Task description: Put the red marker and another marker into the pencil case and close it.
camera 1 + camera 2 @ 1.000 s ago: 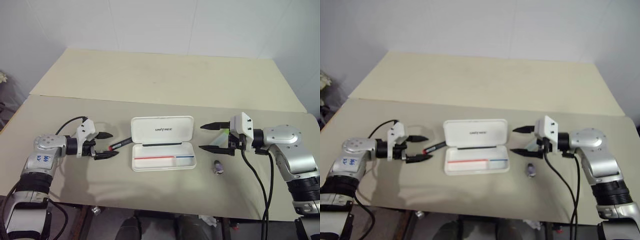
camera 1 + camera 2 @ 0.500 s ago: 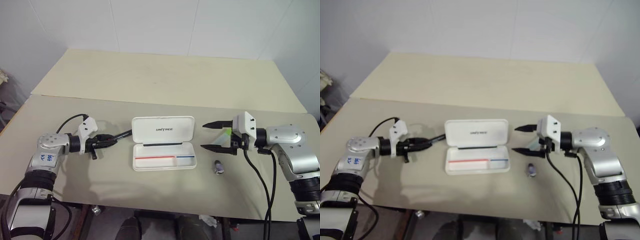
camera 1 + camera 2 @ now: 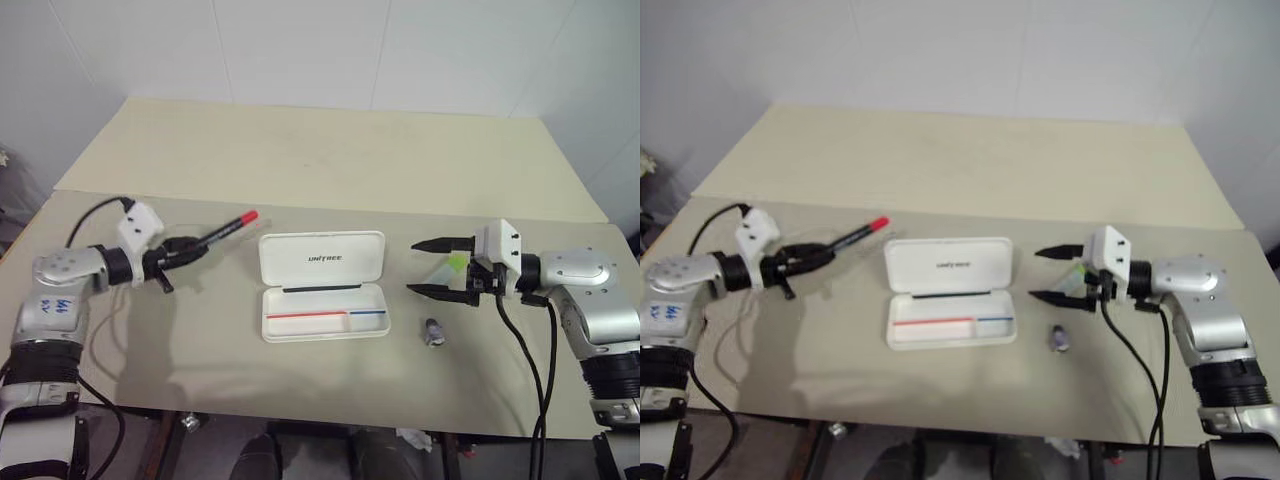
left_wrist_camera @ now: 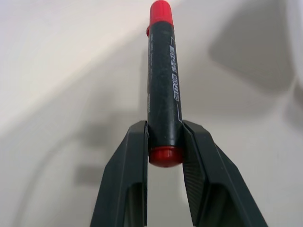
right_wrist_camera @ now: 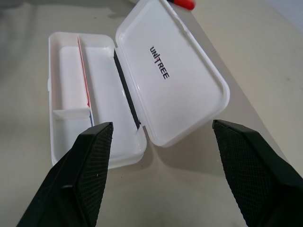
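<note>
Beige table (image 3: 330,150) under white tiled wall; two boards butt together, seam running 9-to-3 o'clock across the middle, far board bare. Pencil case (image 3: 323,286) lies open at table centre, lid w/ "UNITREE" print tipped back toward 12 o'clock, tray w/ red + blue stripes toward 6. Bare tabletop on the near side of the case.

Left gripper (image 3: 197,245) at 9 o'clock of the case, raised off the table, fingers (image 4: 135,161) clamped tight on the red marker (image 3: 222,233) near its rear end; barrel sticks out past the tips, red cap pointing toward the lid's far-left corner, not touching it.

Right gripper (image 3: 430,268) at 3 o'clock of the case, jaws spread wide, nothing held, aimed at the case; wrist view shows case beyond the fingers (image 5: 80,175) w/ tray partly hidden by the left one.

Green marker (image 3: 458,262) sits just behind the right gripper's fingers, partly hidden. Small grey stubby object (image 3: 433,332) on the table at 4 o'clock of the case, near the front edge.
</note>
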Controlling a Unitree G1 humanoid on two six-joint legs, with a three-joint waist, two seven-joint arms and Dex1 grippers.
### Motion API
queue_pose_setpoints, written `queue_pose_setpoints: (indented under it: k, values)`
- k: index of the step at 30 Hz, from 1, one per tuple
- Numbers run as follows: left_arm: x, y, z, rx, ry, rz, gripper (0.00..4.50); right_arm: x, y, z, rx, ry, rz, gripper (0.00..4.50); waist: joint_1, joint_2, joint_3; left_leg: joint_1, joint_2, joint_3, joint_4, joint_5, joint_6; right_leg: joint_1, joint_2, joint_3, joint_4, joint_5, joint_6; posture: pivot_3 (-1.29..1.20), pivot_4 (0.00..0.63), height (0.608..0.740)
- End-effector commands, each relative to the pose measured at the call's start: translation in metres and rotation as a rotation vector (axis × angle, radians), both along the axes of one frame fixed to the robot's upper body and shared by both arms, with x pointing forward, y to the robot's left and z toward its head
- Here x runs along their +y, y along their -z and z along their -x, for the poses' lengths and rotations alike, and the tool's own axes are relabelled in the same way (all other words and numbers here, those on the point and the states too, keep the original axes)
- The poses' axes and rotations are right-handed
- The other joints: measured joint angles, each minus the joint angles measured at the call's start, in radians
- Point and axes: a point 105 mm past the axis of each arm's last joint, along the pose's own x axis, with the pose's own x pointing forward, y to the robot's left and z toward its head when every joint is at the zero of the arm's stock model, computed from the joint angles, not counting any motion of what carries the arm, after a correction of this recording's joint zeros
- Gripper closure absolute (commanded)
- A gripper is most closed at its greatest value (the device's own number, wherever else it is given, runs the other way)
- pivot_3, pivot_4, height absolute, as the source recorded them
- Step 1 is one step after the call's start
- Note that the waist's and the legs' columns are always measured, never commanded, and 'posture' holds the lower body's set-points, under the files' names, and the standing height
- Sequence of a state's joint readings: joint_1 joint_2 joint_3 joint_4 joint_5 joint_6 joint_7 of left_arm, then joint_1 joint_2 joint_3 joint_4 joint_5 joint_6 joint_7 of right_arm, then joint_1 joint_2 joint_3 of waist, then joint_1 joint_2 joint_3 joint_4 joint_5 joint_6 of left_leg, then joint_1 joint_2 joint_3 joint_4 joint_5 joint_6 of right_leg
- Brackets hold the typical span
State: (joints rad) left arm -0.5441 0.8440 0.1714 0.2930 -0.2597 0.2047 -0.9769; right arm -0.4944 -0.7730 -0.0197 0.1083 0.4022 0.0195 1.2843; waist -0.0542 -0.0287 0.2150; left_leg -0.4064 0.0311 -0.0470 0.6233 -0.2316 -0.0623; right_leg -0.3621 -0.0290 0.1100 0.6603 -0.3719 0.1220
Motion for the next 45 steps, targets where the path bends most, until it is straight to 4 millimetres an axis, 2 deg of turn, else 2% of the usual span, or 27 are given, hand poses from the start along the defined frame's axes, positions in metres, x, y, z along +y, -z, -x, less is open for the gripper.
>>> queue_pose_setpoints:
  k: [1,2,4,10,15,20,21,23,24,30,39,45]
  values:
    - [-0.006,-0.028,0.008,-0.066,0.029,0.019,3.88,-0.004,-0.019,0.003,-0.070,-0.014,-0.047,0.94,0.000,0.000,0.000,0.000,0.000,0.000,0.000,0.000,0.000,0.000,0.000,0.000,0.000,0.000,0.000,0.00,0.150,0.740]
    - [-0.024,-0.046,0.012,-0.084,0.108,0.027,3.88,-0.005,-0.020,0.005,-0.058,-0.046,-0.069,0.94,0.000,0.000,0.000,0.000,0.000,0.000,0.000,0.000,0.000,0.000,0.000,0.000,0.000,0.000,0.000,0.00,0.150,0.740]
    - [-0.050,-0.066,0.021,-0.090,0.220,0.028,3.88,-0.006,-0.020,0.007,-0.047,-0.082,-0.101,0.94,0.004,-0.003,0.002,0.000,0.000,0.000,0.000,0.000,0.000,0.000,0.001,0.000,0.000,0.000,0.000,0.00,0.150,0.740]
    - [-0.097,-0.081,0.035,-0.082,0.411,0.022,3.88,-0.002,-0.021,0.005,-0.042,-0.084,-0.113,0.94,0.000,-0.001,0.002,0.000,-0.001,0.000,0.002,0.000,0.000,0.002,0.001,0.000,0.000,0.000,0.000,0.00,0.150,0.740]
    - [-0.134,-0.079,0.049,-0.032,0.573,0.039,3.88,-0.003,-0.021,0.007,-0.041,-0.083,-0.117,0.94,-0.002,-0.001,0.002,0.000,-0.001,0.000,0.001,0.000,-0.001,0.001,0.003,-0.001,0.000,0.000,0.000,0.00,0.150,0.740]
    - [-0.163,-0.051,0.059,0.080,0.700,0.046,3.88,-0.010,-0.018,0.008,-0.018,-0.028,-0.084,0.94,0.002,-0.001,0.002,0.000,-0.002,0.000,0.002,0.000,-0.001,0.001,0.002,0.000,0.000,0.000,0.000,0.00,0.150,0.740]
    - [-0.168,-0.044,0.060,0.102,0.712,0.044,3.88,-0.012,-0.018,0.010,-0.013,-0.022,-0.083,0.77,0.002,-0.001,0.002,0.000,-0.002,0.000,0.002,0.000,-0.001,0.001,0.002,0.000,0.000,0.000,0.000,0.00,0.150,0.740]
    - [-0.174,-0.031,0.061,0.138,0.726,0.025,3.88,-0.015,-0.017,0.013,-0.001,-0.018,-0.082,0.39,0.003,-0.001,0.002,0.000,-0.002,0.000,0.003,0.000,-0.001,0.001,0.002,0.000,0.000,0.000,0.000,0.00,0.150,0.740]
    - [-0.177,-0.024,0.062,0.154,0.728,0.010,3.88,-0.016,-0.017,0.014,-0.005,-0.011,-0.079,0.05,0.002,-0.001,0.002,0.000,-0.002,0.000,0.003,0.000,-0.001,0.001,0.003,0.000,0.000,0.000,0.000,0.00,0.150,0.740]
    - [-0.180,0.006,0.054,0.203,0.672,-0.021,3.88,-0.029,-0.022,0.013,-0.044,0.068,-0.078,0.05,0.001,-0.001,0.002,0.000,-0.002,0.000,0.004,0.000,0.000,0.002,0.003,0.001,0.000,0.000,0.000,0.00,0.150,0.740]
    - [-0.183,0.018,0.051,0.221,0.639,-0.016,3.88,-0.051,-0.015,0.015,0.001,0.137,-0.050,0.05,0.005,-0.001,0.002,0.000,-0.002,0.000,0.004,0.000,0.000,0.002,0.003,0.001,-0.001,0.000,0.000,0.00,0.150,0.740]
    - [-0.184,0.037,0.046,0.259,0.587,-0.030,3.88,-0.048,-0.014,0.017,0.007,0.128,-0.053,0.05,0.004,-0.001,0.002,0.000,-0.002,0.000,0.004,0.000,0.000,0.002,0.003,0.001,0.000,0.000,0.000,0.00,0.150,0.740]
